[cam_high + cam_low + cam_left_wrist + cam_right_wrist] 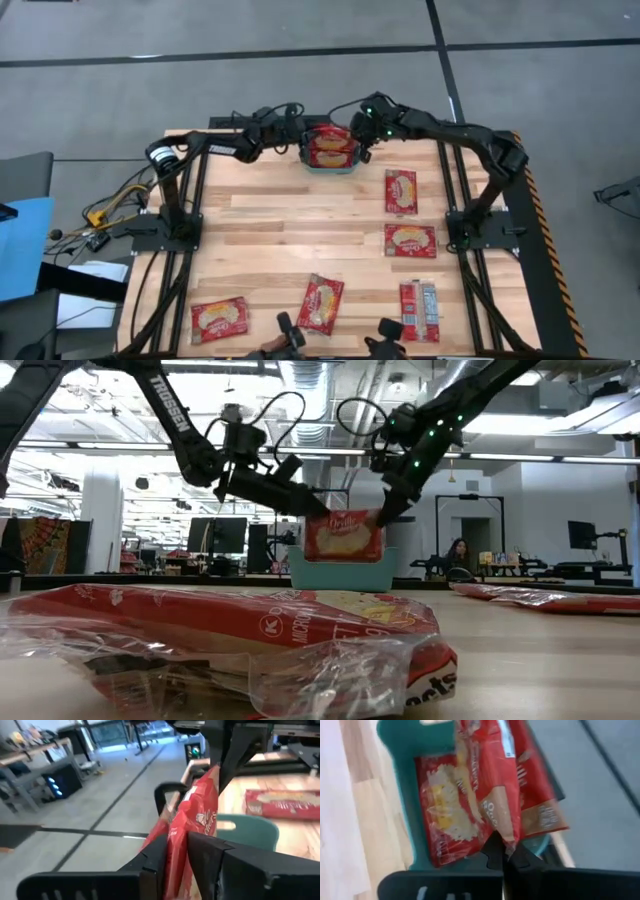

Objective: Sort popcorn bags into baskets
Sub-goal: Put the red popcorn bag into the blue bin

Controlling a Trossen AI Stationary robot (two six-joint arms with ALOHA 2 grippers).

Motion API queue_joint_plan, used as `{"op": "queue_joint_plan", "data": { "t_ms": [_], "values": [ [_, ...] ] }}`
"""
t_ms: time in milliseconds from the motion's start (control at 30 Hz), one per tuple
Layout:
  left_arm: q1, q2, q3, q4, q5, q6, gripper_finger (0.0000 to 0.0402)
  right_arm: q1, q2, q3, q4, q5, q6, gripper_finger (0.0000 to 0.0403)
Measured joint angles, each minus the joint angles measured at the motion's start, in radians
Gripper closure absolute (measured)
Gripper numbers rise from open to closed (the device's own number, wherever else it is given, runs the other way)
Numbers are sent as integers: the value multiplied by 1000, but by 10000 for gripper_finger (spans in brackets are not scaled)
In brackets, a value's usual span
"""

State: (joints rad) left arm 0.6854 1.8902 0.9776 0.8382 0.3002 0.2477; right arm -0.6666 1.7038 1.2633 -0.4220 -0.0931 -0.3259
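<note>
You have both arms at the far edge of the bench, over the teal basket. One popcorn bag hangs upright above the basket — the left gripper has its jaws pinching one end, the right gripper has its jaws pressed together on the other end. Another bag already lies flat inside the basket. Your five remaining bags lie scattered on the bench, well apart from the basket; the nearest is by the right arm's base.
</note>
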Motion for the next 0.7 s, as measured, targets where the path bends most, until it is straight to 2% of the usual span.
{"op": "queue_joint_plan", "data": {
  "t_ms": [100,367,700],
  "values": [
    [0,17,18,-6,2,1,352,0,22,0,6,-7,-1,400],
    [0,28,27,-65,-100,64,365,-32,53,0,46,-9,-16,400],
    [1,28,27,-113,-109,69,365,-47,83,0,45,-27,-17,400]
  ]
}}
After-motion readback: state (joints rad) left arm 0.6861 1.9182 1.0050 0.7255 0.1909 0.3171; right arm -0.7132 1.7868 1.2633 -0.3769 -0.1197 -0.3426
